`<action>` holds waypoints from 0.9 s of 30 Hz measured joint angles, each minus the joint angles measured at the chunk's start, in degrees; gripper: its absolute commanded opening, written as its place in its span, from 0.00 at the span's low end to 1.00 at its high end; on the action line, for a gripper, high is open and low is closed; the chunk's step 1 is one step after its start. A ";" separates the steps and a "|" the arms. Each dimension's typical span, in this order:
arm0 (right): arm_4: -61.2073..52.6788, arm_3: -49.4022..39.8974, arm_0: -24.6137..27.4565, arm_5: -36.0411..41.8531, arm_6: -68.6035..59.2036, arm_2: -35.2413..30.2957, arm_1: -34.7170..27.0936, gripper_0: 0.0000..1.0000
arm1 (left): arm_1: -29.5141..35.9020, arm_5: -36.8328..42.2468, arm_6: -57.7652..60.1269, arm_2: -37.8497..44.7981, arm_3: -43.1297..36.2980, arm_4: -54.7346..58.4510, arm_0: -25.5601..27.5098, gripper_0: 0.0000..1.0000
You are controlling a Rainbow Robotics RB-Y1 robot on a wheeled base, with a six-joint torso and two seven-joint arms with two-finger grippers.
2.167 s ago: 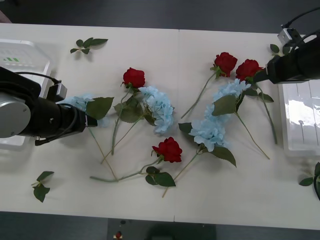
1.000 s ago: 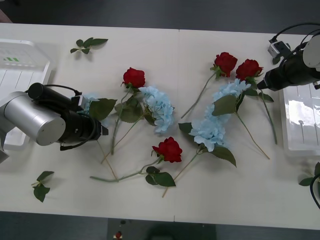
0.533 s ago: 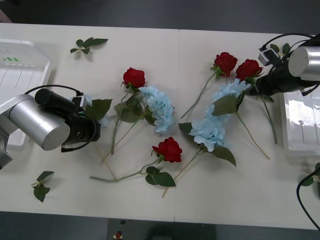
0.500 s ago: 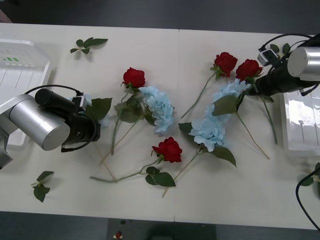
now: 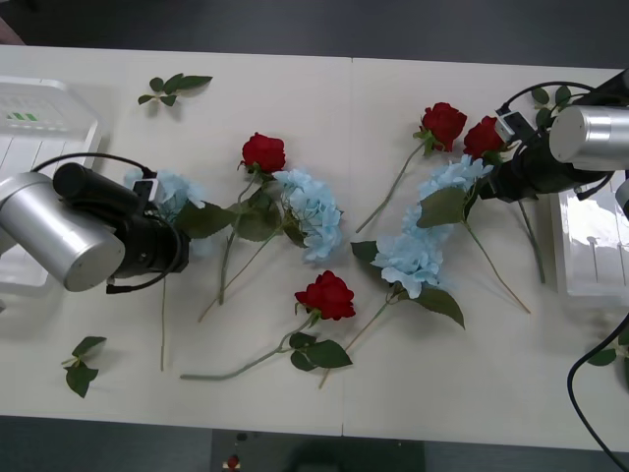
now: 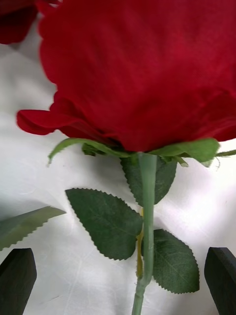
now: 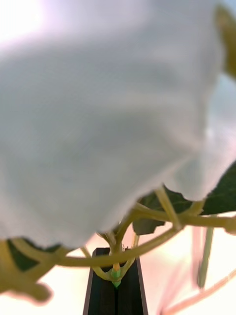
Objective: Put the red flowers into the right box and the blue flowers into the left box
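My left gripper (image 7: pixel 115 295) is shut on the stems just under a blue flower (image 5: pixel 162 192), which it holds by the table's left side, its long stem (image 5: pixel 162 315) trailing toward the front edge. My right gripper (image 6: pixel 118 280) is open, one black finger (image 6: pixel 17 278) on each side of the stem (image 6: pixel 146 216) of a red flower (image 5: pixel 486 136) at the right. Other red flowers (image 5: pixel 263 152) (image 5: pixel 444 123) (image 5: pixel 327 295) and blue flowers (image 5: pixel 310 208) (image 5: pixel 408 258) lie across the middle. The left box (image 5: pixel 44 123) sits at the left edge, the right box (image 5: pixel 590 236) at the right edge.
Loose green leaf sprigs lie at the back left (image 5: pixel 172 87), the front left (image 5: pixel 81 366), the back right (image 5: pixel 550 96) and the front right edge (image 5: pixel 614 354). A seam (image 5: pixel 349 246) runs down the white table's middle.
My left arm has pulled the blue flower up and back, and its stem has swung straight. The front red rose shifted slightly. My right arm has moved left along its rose.
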 measured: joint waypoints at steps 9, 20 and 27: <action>-1.08 0.23 0.00 0.30 0.09 0.00 0.01 1.00 | 12.68 6.79 -0.01 14.15 -11.17 4.09 0.01 0.00; -1.75 0.23 0.00 1.66 0.75 0.00 0.29 1.00 | 17.72 5.01 -0.36 22.48 0.81 -3.00 0.01 0.00; -1.81 0.24 0.00 2.03 1.67 0.00 0.32 1.00 | 17.72 -2.30 -3.96 22.62 14.40 -6.69 0.01 0.00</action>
